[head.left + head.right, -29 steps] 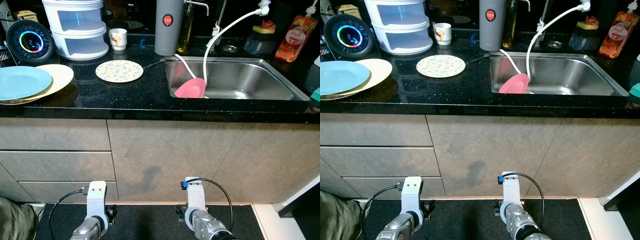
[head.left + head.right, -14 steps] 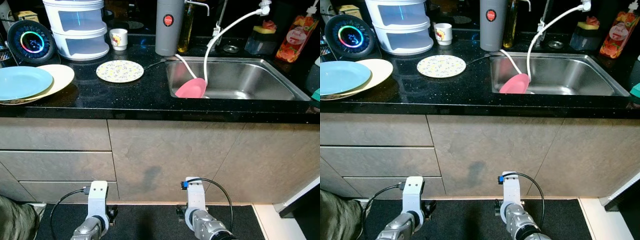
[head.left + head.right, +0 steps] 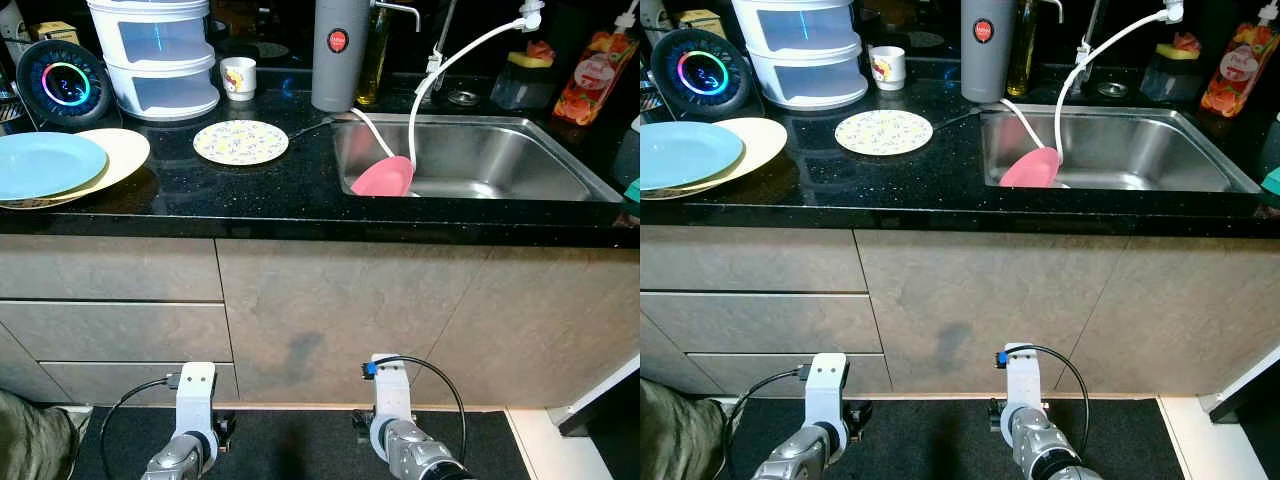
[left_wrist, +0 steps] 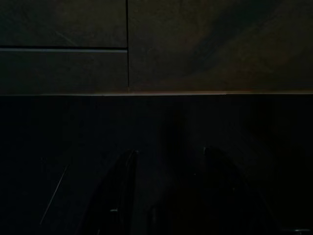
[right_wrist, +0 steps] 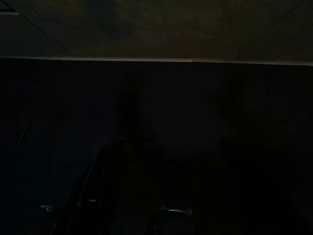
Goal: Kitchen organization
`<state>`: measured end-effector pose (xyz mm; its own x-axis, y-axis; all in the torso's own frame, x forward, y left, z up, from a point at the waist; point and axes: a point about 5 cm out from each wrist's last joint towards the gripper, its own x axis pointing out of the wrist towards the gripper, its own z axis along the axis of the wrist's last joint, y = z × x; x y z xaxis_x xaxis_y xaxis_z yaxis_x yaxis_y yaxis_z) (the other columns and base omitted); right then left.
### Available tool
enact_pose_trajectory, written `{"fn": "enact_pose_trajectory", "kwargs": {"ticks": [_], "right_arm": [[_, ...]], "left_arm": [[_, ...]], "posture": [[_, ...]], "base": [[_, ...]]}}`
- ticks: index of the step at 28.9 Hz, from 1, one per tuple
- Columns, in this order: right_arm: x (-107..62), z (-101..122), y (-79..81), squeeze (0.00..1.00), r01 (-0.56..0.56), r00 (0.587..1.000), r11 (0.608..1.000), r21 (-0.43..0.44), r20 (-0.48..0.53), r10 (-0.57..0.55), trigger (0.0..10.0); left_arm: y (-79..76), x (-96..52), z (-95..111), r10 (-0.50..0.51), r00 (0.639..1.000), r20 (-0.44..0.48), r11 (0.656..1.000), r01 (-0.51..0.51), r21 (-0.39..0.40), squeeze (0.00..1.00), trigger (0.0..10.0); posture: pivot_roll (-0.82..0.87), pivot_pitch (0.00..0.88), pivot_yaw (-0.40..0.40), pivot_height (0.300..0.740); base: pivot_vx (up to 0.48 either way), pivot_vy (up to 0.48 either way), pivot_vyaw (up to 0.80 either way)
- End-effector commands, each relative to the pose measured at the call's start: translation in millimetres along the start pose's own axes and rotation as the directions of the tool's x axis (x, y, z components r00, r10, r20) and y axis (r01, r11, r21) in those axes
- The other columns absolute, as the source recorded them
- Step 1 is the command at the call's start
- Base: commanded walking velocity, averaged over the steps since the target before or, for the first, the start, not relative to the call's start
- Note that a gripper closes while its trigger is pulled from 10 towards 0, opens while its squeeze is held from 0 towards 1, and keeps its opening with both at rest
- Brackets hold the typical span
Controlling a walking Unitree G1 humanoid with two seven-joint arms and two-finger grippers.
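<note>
Nearest me, both arms hang idle low in front of the cabinet, above a dark floor mat (image 3: 290, 440). On my left wrist feed the left gripper (image 4: 168, 191) is dim but I can make out its two black fingers standing apart with nothing between them; on the right wrist feed the right gripper (image 5: 161, 181) likewise shows two dark fingers spread with a gap and nothing held. Beyond them stand the grey-brown cabinet fronts (image 3: 330, 310), drawers on the left side. Above runs the black speckled countertop (image 3: 250, 190). At its left end a light blue plate (image 3: 45, 163) lies on top of a cream plate (image 3: 120, 152). Nearer the middle a small floral plate (image 3: 241, 142) lies flat on its own, well apart from that stack. To the right sits the steel sink (image 3: 500, 160), with a pink dish (image 3: 383, 176) leaning inside its left wall and a white hose (image 3: 440, 70) curving down into the basin. Farther back I see a round glowing speaker (image 3: 65, 85), a white stacked drawer unit (image 3: 160, 55), a small white mug (image 3: 238, 77), a tall grey flask (image 3: 338, 50), and at far right a red-orange soap bottle (image 3: 590, 75).
</note>
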<state>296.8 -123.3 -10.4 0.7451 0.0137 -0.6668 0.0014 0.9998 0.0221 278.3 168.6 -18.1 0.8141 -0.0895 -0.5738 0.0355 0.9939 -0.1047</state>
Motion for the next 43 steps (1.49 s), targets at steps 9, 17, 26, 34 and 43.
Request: {"fn": "enact_pose_trajectory", "kwargs": {"ticks": [9,17,26,34,43], "right_arm": [[-0.4,-8,-2.0,0.00,0.008,0.999,1.000,0.017,-0.036,-0.008,10.0],[-0.4,-8,-1.1,0.00,0.007,0.999,1.000,0.020,-0.038,-0.007,10.0],[-0.4,-8,-2.4,0.00,0.015,0.999,0.999,0.031,-0.041,-0.014,10.0],[-0.7,-11,-2.9,0.00,0.014,0.999,0.999,0.039,-0.050,-0.012,10.0],[-0.6,-10,-1.7,0.00,0.011,0.999,0.999,0.039,-0.052,-0.009,10.0]], "left_arm": [[-2.4,-0.5,-8,-0.007,0.999,-0.038,1.000,0.007,0.004,0.00,10.0],[-1.8,-0.5,-7,-0.007,0.999,-0.039,1.000,0.008,0.006,0.00,10.0],[12.9,-3.1,-3,0.037,0.999,-0.012,0.999,-0.037,0.024,0.00,10.0],[34.1,-20.8,-36,0.050,0.997,-0.062,0.995,-0.044,0.090,0.00,10.0],[41.3,-24.7,-38,0.065,0.996,-0.059,0.994,-0.059,0.095,0.00,10.0]], "posture": [[0.05,0.124,-0.016,0.740],[0.05,0.125,-0.014,0.740],[0.05,0.131,-0.017,0.740],[0.06,0.138,-0.026,0.740],[0.06,0.137,-0.025,0.740]], "base": [[0.000,0.000,0.00],[0.000,0.000,0.00],[0.000,0.000,0.00],[0.000,0.000,0.00],[0.000,0.000,0.00]]}}
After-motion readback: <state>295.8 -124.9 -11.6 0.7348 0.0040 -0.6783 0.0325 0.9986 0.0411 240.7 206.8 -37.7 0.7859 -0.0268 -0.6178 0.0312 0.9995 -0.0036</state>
